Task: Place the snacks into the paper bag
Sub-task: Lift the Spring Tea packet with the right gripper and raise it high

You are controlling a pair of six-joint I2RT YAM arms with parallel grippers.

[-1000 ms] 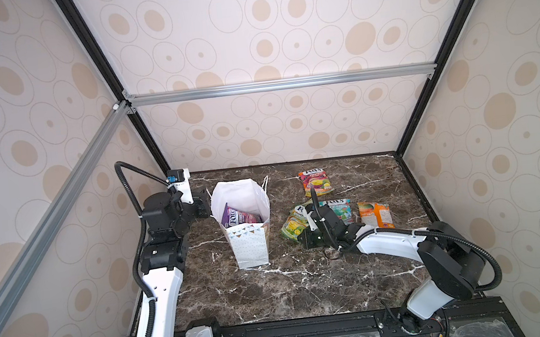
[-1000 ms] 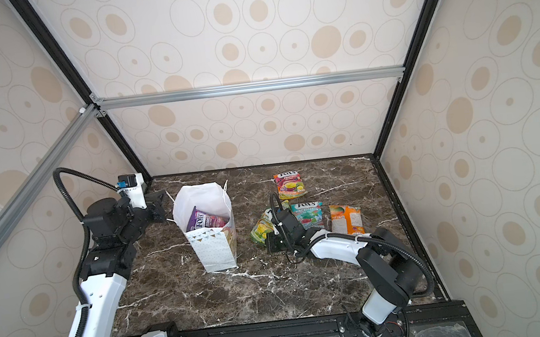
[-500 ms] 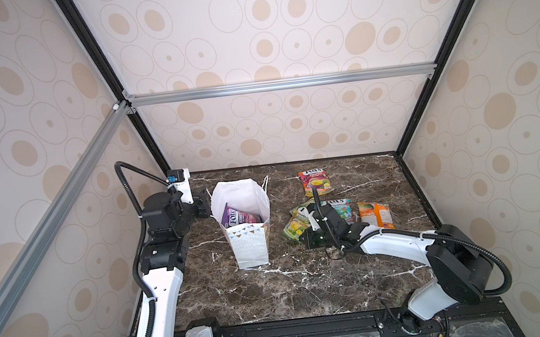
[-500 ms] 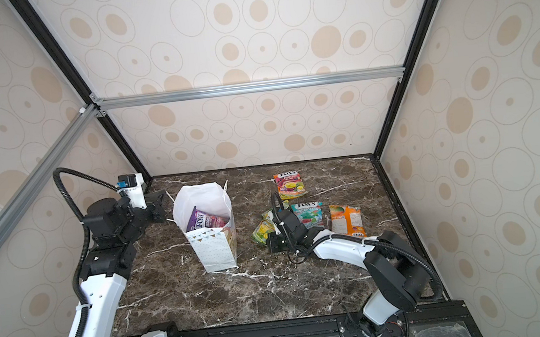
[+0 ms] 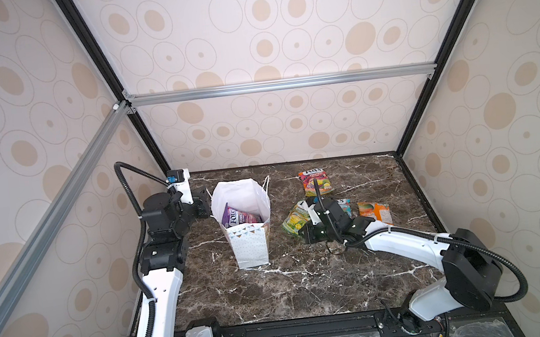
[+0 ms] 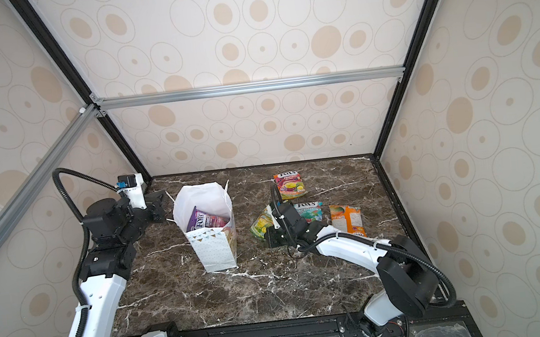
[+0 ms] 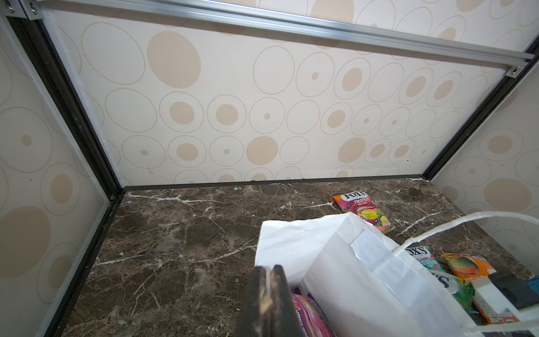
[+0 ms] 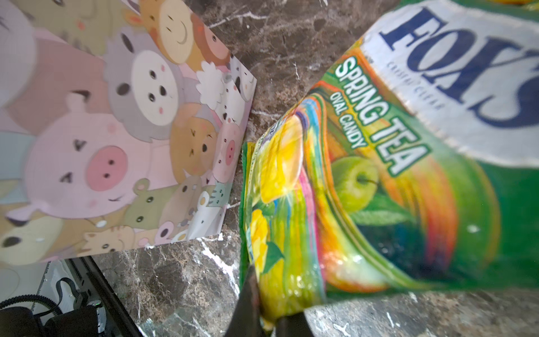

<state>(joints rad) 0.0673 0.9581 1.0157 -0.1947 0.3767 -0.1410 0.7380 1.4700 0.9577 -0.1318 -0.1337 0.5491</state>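
Note:
The white paper bag (image 5: pixel 249 246) stands open at mid-left in both top views, with a purple snack (image 5: pixel 238 217) inside. My left gripper (image 7: pixel 267 272) is shut on a thin white strip at the bag's left rim, by the look its cord handle. My right gripper (image 8: pixel 269 318) is shut on the near edge of a yellow-green "Spring Tea" snack (image 8: pixel 379 175), which bends at the pinched end, just right of the bag. An orange-pink snack (image 5: pixel 314 181), a teal snack (image 5: pixel 345 204) partly hidden by my right wrist, and an orange snack (image 5: pixel 375 212) lie on the marble.
The bag's animal-printed side (image 8: pixel 116 131) faces my right gripper across a narrow strip of marble (image 8: pixel 180 280). Patterned walls and black frame posts (image 5: pixel 408 168) close in the table on three sides. A white cord handle (image 7: pixel 466 224) arches over the bag's right rim.
My right arm's elbow has swung out to the right while its gripper stays on the yellow-green snack. The left arm and the bag have not moved.

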